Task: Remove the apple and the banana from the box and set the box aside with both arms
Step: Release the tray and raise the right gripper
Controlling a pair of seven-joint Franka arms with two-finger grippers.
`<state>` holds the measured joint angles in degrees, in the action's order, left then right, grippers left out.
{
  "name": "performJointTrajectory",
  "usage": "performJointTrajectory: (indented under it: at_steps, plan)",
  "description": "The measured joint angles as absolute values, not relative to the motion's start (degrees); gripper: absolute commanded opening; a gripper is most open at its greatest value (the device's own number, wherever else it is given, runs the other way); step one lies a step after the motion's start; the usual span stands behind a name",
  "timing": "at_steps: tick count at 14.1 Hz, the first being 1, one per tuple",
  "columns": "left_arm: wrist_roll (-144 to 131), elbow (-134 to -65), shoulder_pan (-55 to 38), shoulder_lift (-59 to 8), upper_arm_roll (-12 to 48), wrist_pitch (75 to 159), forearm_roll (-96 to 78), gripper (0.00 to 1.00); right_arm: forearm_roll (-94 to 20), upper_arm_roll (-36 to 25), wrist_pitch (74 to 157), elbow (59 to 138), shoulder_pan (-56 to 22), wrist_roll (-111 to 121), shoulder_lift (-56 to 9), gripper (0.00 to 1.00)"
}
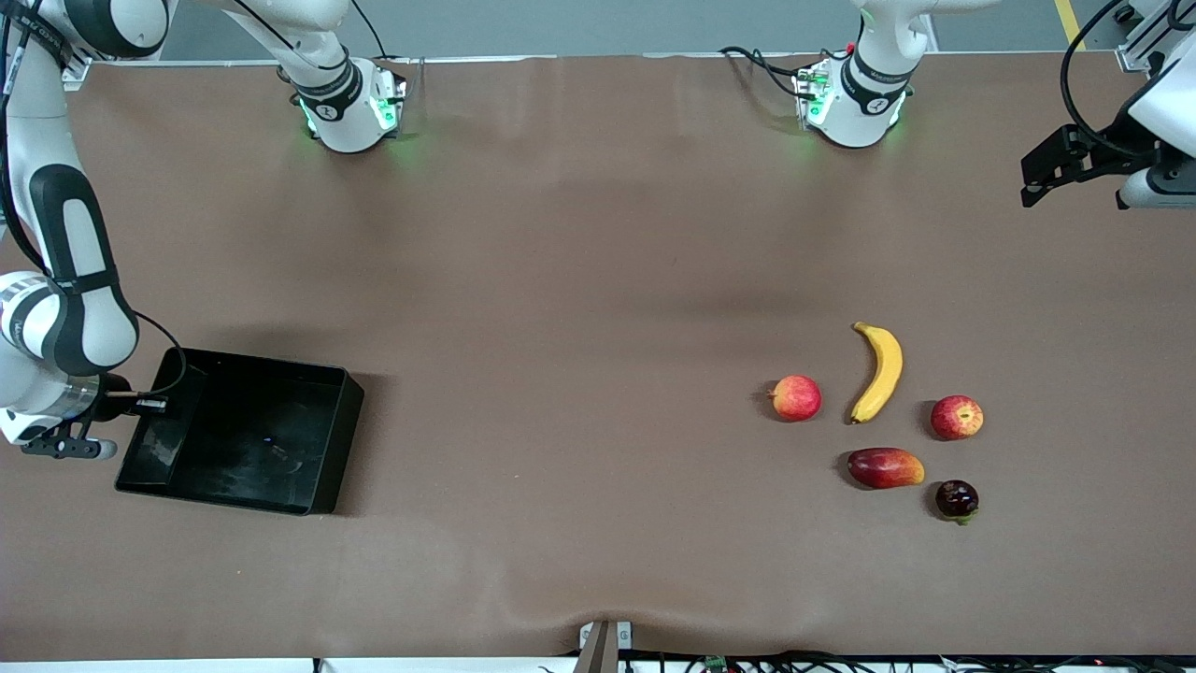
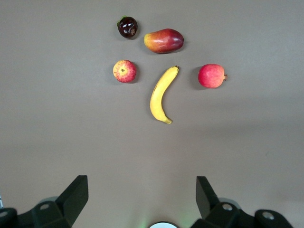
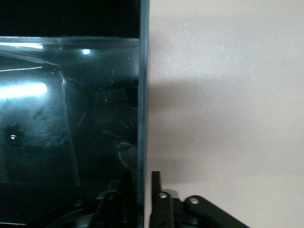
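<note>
Black plastic, glossy inside, the box (image 1: 245, 432) lies toward the right arm's end of the table (image 1: 579, 280), on the brown cloth that covers it. No brand, label or writing can be read on it or on anything else in view. The right gripper (image 3: 140, 190) is down at the box's wall on that end; in the right wrist view its two fingers (image 3: 156, 192) stand on either side of the thin wall, opening from a narrow gap so that they do not pinch the rim. The inside of the box shows only scuffs and reflections.

Well apart from it, toward the left arm's end of the table, lie the fruits. The banana (image 1: 879, 372) is curved, its length running away from the front camera. The apple (image 1: 956, 417), red with yellow streaks, sits beside it on the side toward the left arm's end. A pinkish-red round fruit (image 1: 796, 397) with a small nub lies on the banana's side toward the box. Nearer to the front camera are a dark-red mango (image 1: 885, 467) and, beside it, a small dark fruit (image 1: 957, 499). None of them touch.

The left gripper (image 2: 142, 197) hangs in the air over bare cloth near the table's edge at its own end, fingers (image 2: 76, 192) spread wide with nothing between them. Nothing lies between it and the fruits.
</note>
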<state>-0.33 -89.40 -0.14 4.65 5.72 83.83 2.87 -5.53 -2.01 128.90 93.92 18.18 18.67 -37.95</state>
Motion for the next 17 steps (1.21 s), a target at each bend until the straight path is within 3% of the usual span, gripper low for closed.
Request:
performJointTrajectory:
  at_steps: [7, 17]
  plan:
    - [-0.34, -89.53, -0.08, 4.64, 5.63, 83.87, 2.87, 1.0, -5.53, -1.12, 127.83, 86.44, 13.19, 15.65, -33.8, 1.0]
    - [-0.34, -89.77, 0.69, 4.45, 4.67, 84.23, 2.87, 1.0, -5.49, -1.09, 102.78, 88.85, 3.5, 2.01, -13.78, 1.0]
